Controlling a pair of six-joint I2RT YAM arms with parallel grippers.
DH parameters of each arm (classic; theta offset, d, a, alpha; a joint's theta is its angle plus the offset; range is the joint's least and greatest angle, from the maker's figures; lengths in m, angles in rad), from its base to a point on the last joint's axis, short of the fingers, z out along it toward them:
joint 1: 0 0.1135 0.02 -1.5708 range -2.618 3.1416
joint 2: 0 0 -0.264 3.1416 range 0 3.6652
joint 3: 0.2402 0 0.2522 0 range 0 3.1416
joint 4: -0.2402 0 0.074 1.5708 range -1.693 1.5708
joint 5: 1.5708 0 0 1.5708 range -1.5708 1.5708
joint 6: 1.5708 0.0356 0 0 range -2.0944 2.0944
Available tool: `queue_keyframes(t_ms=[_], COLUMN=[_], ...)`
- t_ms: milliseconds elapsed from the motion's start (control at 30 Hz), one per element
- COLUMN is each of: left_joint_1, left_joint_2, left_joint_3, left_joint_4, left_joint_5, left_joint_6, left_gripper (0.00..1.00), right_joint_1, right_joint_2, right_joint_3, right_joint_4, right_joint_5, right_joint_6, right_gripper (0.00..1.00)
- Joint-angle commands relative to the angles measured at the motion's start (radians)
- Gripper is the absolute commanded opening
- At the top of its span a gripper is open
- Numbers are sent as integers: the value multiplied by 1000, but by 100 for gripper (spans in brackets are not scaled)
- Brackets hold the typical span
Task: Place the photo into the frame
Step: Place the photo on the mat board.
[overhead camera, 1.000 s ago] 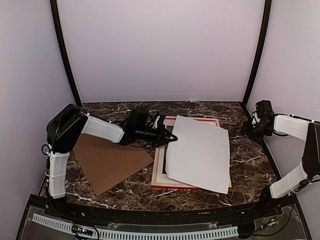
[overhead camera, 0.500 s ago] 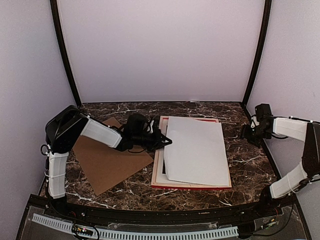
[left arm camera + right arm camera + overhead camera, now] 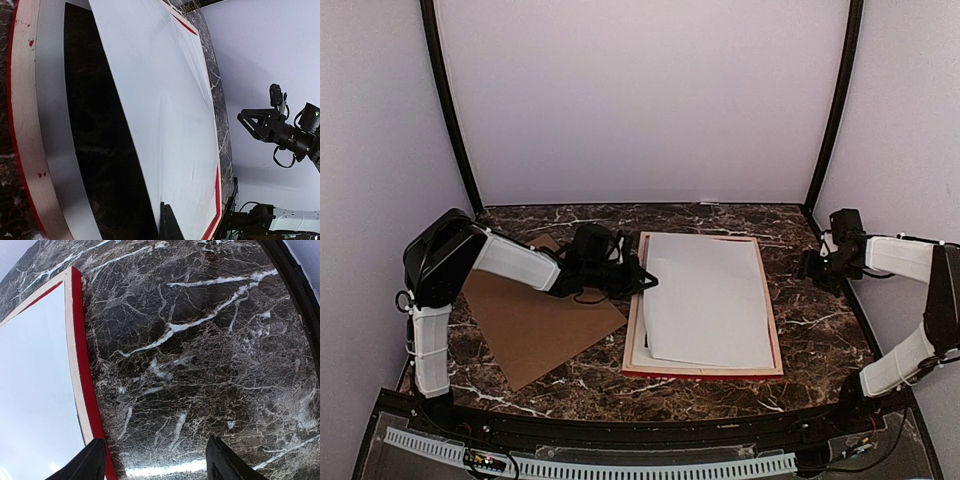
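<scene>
The frame (image 3: 632,345) lies flat in the middle of the table, showing its pale wood back and a red rim. The photo (image 3: 705,300) rests over it with its plain white back up, nearly square to the frame. My left gripper (image 3: 645,280) is shut on the photo's left edge. In the left wrist view the white sheet (image 3: 160,100) stands raised over the dark opening (image 3: 100,160), pinched at my left gripper (image 3: 166,222). My right gripper (image 3: 812,265) hangs open over bare marble beside the frame's right edge (image 3: 82,340), its fingers (image 3: 92,460) holding nothing.
A brown backing board (image 3: 535,320) lies on the marble left of the frame, under my left arm. A pale mat border (image 3: 52,125) shows inside the frame's wood edge (image 3: 25,125). Black posts and white walls close in the table.
The photo has swung from skewed, overhanging the frame's right and near edges, to lying almost square within it. My left gripper drew back left with it. The right gripper barely moved.
</scene>
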Motion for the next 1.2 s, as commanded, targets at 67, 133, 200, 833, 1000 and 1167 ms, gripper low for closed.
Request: queue_keyframes(t_ms=[67, 133, 200, 833, 1000, 1167], left_joint_1=[1, 2, 0, -5, -11, -12], left_joint_2=[-37, -37, -37, -37, -35, -41], left_joint_3=[31, 29, 27, -2, 0, -13], left_joint_4=[-56, -60, -58, -29, -32, -27], left_joint_5=[-24, -27, -30, -48, -52, -60], left_joint_6=[25, 22, 16, -37, -41, -55], left_gripper=[0, 0, 0, 0, 0, 1], right_joint_1=[-5, -5, -5, -3, -3, -3], right_joint_2=[4, 8, 10, 16, 21, 21], right_joint_3=[-14, -14, -13, -11, -11, -9], right_joint_4=[40, 42, 43, 47, 48, 48], right_joint_5=[-14, -17, -19, -24, -27, -26], right_joint_6=[-11, -10, -10, -11, -10, -11], right_gripper=[69, 69, 69, 69, 69, 69])
